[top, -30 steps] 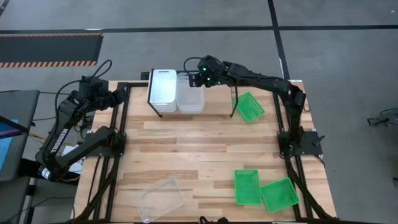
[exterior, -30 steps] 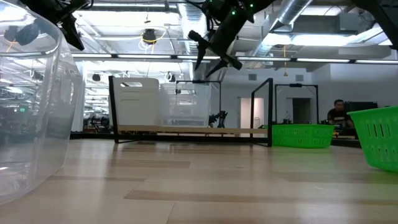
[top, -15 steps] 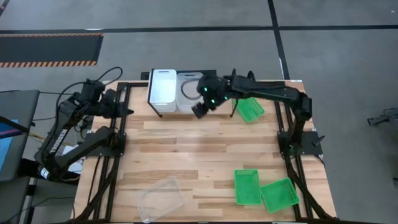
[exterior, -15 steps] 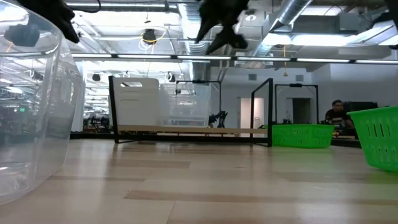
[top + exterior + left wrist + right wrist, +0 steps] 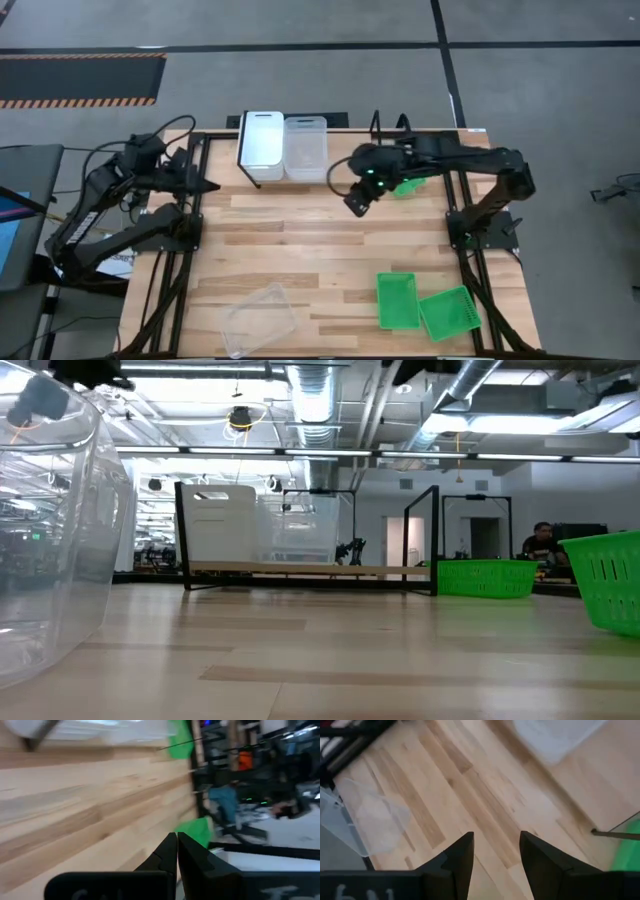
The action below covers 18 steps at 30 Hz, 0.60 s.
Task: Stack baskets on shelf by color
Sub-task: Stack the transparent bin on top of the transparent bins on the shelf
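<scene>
The right hand (image 5: 355, 207) hangs empty over bare worktop (image 5: 300, 250), fingers apart, just in front of the shelf (image 5: 330, 175), where a white basket (image 5: 261, 145) and a clear basket (image 5: 305, 148) stand side by side. A green basket (image 5: 405, 172) lies just beside it; two more green baskets (image 5: 398, 299) and another clear basket (image 5: 258, 318) sit well apart at the near edge. The left hand (image 5: 208, 186) moves at the left edge, fingers together.

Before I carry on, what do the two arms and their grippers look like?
Both arms are dark, jointed links on black frames. The right gripper has green lights glowing just behind it; its two fingers are black wedges. The left gripper has slim black fingers, with loose black cables looping along its arm.
</scene>
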Tool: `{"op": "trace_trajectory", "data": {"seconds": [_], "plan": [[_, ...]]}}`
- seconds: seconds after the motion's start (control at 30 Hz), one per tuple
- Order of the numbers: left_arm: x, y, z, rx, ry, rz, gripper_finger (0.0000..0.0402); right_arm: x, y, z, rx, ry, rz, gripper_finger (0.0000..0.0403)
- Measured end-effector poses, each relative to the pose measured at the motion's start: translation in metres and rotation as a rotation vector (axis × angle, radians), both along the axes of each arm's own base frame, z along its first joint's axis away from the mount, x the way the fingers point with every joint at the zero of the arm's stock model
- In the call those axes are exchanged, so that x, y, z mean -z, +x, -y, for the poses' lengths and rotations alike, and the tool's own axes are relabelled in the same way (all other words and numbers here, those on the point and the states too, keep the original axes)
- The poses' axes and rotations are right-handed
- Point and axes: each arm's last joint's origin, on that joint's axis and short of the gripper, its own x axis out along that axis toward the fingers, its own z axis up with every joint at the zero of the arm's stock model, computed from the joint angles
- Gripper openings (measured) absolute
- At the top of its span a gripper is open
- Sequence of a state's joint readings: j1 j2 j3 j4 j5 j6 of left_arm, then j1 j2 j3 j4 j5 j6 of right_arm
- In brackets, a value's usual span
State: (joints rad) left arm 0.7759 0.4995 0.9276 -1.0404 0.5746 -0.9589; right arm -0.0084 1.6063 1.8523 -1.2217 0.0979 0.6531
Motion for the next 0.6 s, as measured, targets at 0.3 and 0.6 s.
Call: {"op": "trace_trajectory", "data": {"seconds": [0.3,0.6], "plan": [[0.007,0.046,-0.012,0.014,-0.072,-0.138,0.0000,-0.023,-0.029,0.001,0.023,-0.046,0.073,0.0176],[0.050,0.116,0.038,0.467,-0.161,-0.529,0.0000,-0.025,-0.037,0.002,0.000,-0.091,0.041,0.0171]]}}
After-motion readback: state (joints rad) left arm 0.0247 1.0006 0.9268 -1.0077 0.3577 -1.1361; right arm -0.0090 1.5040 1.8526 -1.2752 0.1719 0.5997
